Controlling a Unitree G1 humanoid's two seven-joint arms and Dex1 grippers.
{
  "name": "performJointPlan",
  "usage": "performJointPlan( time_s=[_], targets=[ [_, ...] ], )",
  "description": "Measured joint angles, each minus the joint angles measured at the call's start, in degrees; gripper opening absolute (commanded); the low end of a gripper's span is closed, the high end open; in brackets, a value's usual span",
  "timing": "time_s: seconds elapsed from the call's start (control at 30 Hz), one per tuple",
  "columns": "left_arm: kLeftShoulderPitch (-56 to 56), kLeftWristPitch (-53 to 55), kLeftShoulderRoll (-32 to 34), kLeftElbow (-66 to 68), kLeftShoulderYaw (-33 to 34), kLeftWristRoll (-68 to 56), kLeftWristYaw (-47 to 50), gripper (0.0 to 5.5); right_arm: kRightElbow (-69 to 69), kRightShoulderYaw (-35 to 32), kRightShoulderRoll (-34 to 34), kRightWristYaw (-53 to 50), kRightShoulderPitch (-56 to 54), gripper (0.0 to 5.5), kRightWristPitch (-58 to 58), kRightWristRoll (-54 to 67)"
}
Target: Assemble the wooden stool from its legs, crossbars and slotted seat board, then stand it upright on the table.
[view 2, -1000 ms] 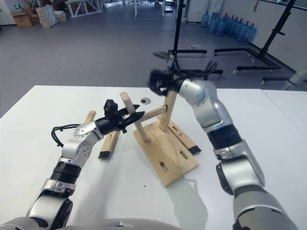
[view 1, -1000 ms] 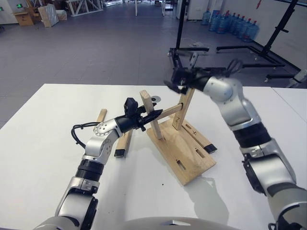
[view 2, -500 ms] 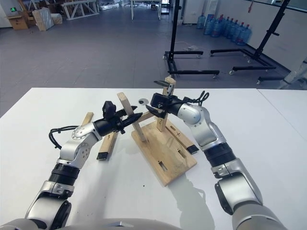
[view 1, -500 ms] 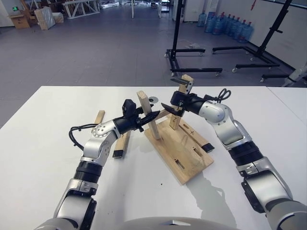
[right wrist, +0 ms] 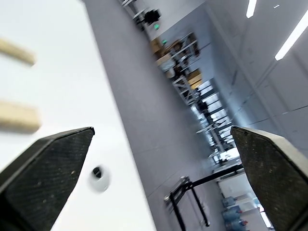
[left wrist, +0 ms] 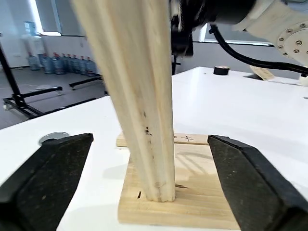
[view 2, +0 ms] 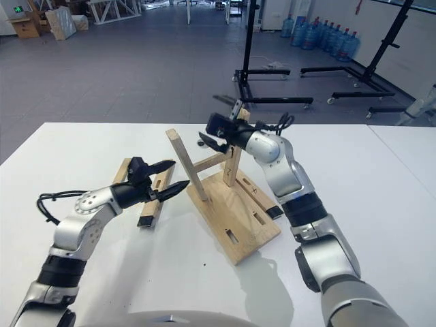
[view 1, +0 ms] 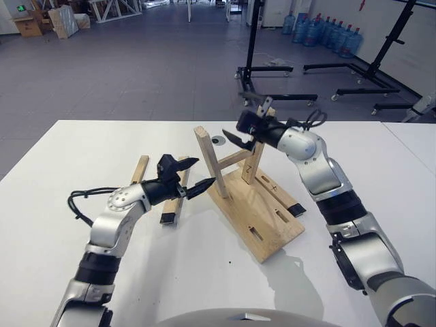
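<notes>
Left fingers pulled back from nearer leg, spread wide (holding nothing), right fingers likewise open

The seat board and the upright leg on it are pale, bare wood. The loose leg to its left ends in a black cap. The counter is plain white. The left tool and right tool are black.

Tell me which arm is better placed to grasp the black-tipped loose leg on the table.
Left, probably. The left gripper hovers open beside the loose leg; the right gripper is up at the far upright leg.
</notes>
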Motion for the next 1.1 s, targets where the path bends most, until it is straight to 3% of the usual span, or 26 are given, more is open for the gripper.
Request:
performJointPlan(
  time_s=[0.13, 0.27, 0.37, 0.53, 0.73, 0.9, 1.1],
  targets=[
    [4.60, 5.75, 1.37, -6.56, 8.17, -7.04, 3.94, 5.04, -1.19, -2.29, -0.84, 0.86, -7.20, 5.23, 1.58, 0.88],
    [7.14, 9.44, 0.88, -7.82, 14.84, -11.00, 10.24, 5.04, -5.00, -1.20, -4.12, 5.72, -0.08, 5.23, 2.40, 2.03],
    [7.92, 11.45, -0.34, -8.34, 15.74, -11.81, 15.07, 5.04, -4.13, 2.77, -3.74, 4.78, 13.34, 5.23, 0.65, 1.83],
    [7.28, 12.34, -1.17, -5.46, 15.50, -8.84, 21.90, 5.04, -4.03, 3.12, -2.14, 3.79, 13.33, 5.23, 0.26, 2.02],
    [0.67, 12.44, 0.28, 1.86, 17.84, -1.21, 31.68, 5.04, -12.76, -14.23, -2.36, 4.30, -8.35, 5.23, 15.70, 18.34],
    [-6.32, 8.81, -0.36, 19.79, 13.56, 5.18, 31.89, 5.04, -11.10, -22.91, -4.41, 1.93, -10.69, 5.23, 22.49, 24.97],
    [-16.31, -3.96, -2.73, 49.41, 9.85, 12.18, 29.43, 5.04, -8.80, -23.16, -4.11, -1.07, -9.35, 5.23, 22.90, 25.65]
  ],
)
